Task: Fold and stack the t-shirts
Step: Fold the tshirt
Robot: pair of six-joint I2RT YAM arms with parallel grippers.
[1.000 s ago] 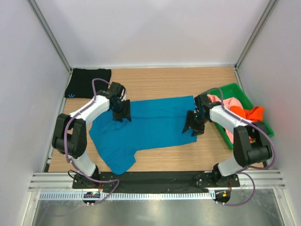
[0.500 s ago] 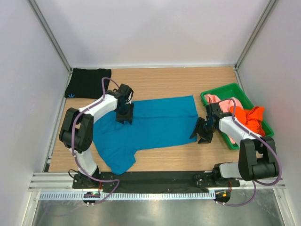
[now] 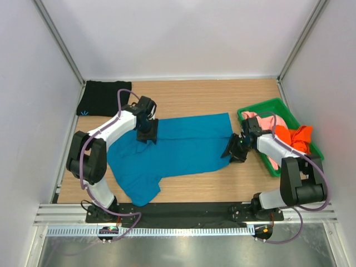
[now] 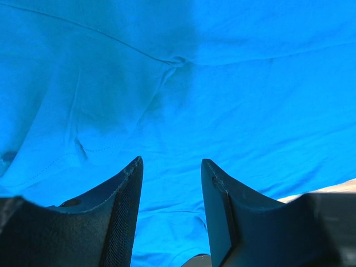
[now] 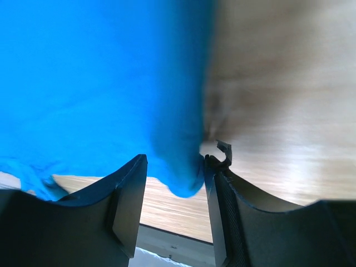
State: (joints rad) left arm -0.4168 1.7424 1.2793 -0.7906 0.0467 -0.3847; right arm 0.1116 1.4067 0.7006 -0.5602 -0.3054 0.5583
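At ten o'clock on the table (image 3: pixel 189 94) the black t-shirt (image 3: pixel 103 97) lies folded, set aside, I judge, as the base of the stack. My left hand (image 4: pixel 169 164) hangs released over the teal t-shirt (image 3: pixel 183 146) near its ten o'clock corner, fingers parted with only flat cloth beneath, placed to take that side. The teal t-shirt lies spread across the middle, a sleeve trailing toward seven o'clock. My right hand (image 5: pixel 174 160) brackets its four o'clock hem. Cloth bulges between the fingers, but I cannot tell whether they pinch it. At three o'clock the green tray (image 3: pixel 258 105) holds the pink t-shirt (image 3: pixel 267 122) and orange t-shirt (image 3: pixel 297 136), waiting their turn.
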